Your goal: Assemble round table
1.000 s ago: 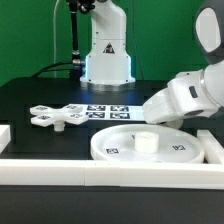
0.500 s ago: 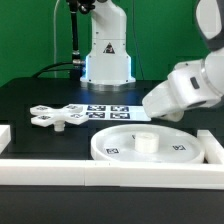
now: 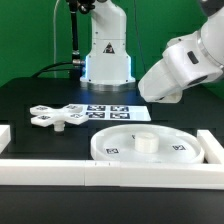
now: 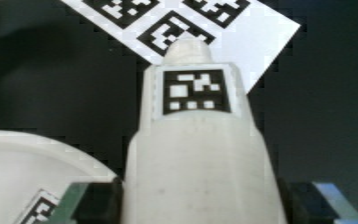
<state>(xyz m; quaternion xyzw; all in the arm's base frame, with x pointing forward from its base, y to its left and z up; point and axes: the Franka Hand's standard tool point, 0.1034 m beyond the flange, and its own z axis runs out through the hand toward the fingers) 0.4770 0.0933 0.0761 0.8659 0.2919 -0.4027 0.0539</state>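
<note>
In the wrist view my gripper (image 4: pixel 197 203) is shut on the white cylinder leg (image 4: pixel 197 120). The leg carries a square tag and points away from the jaws, over the black table. The rimmed round disc (image 3: pixel 115 150) lies flat at the front of the table, with a small raised hub (image 3: pixel 146 141) in its middle. Its edge also shows in the wrist view (image 4: pixel 30 165). The cross-shaped foot piece (image 3: pixel 55 117) lies at the exterior view's left. In the exterior view the arm (image 3: pixel 185 62) hangs above the disc's right side and hides the jaws and the leg.
The marker board (image 3: pixel 112 111) lies behind the disc and shows beyond the leg's tip in the wrist view (image 4: pixel 176 22). White border rails run along the front (image 3: pixel 100 172), the left (image 3: pixel 4 135) and the right (image 3: pixel 212 146). The robot base (image 3: pixel 106 55) stands at the back.
The arm has risen from just above the disc's right rim almost straight up. The disc and the foot piece have not moved.
</note>
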